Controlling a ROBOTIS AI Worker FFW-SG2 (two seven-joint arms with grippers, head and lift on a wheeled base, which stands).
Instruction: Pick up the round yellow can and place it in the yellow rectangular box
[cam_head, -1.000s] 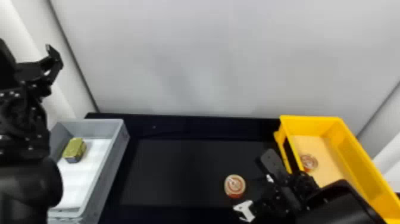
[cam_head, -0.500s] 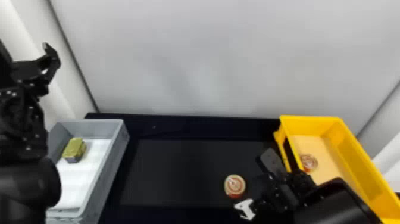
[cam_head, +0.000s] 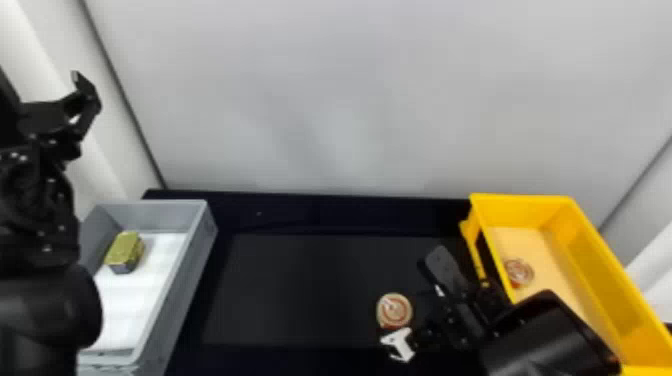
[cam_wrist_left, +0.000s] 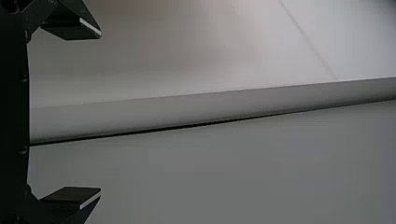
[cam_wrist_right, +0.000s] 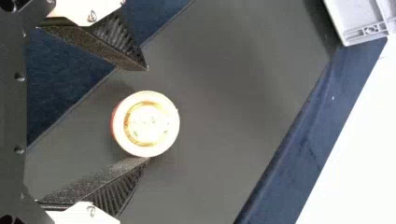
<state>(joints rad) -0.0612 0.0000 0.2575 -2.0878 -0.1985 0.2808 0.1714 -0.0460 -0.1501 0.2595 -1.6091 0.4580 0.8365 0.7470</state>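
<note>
Yellow box (cam_head: 522, 210): another can (cam_head: 520, 272) inside, near its left wall.
Left gripper (cam_wrist_left: 100, 113): idle, well left of the box, fingers apart.
Right gripper (cam_wrist_right: 147, 114): just left of the box, my fingers open, still short of the can, nothing gripped.
Round can (cam_wrist_right: 147, 123): on black table (cam_head: 300, 290), left of the box; one finger looks nearer, so my closing could shove it askew.

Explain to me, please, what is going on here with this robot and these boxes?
The right gripper is nearing a round can on the dark table, with its fingers open but not yet around it, so the can does not look gripped yet. A similar can lies in the yellow box. The left gripper is raised on the left side, open and holding nothing.
</note>
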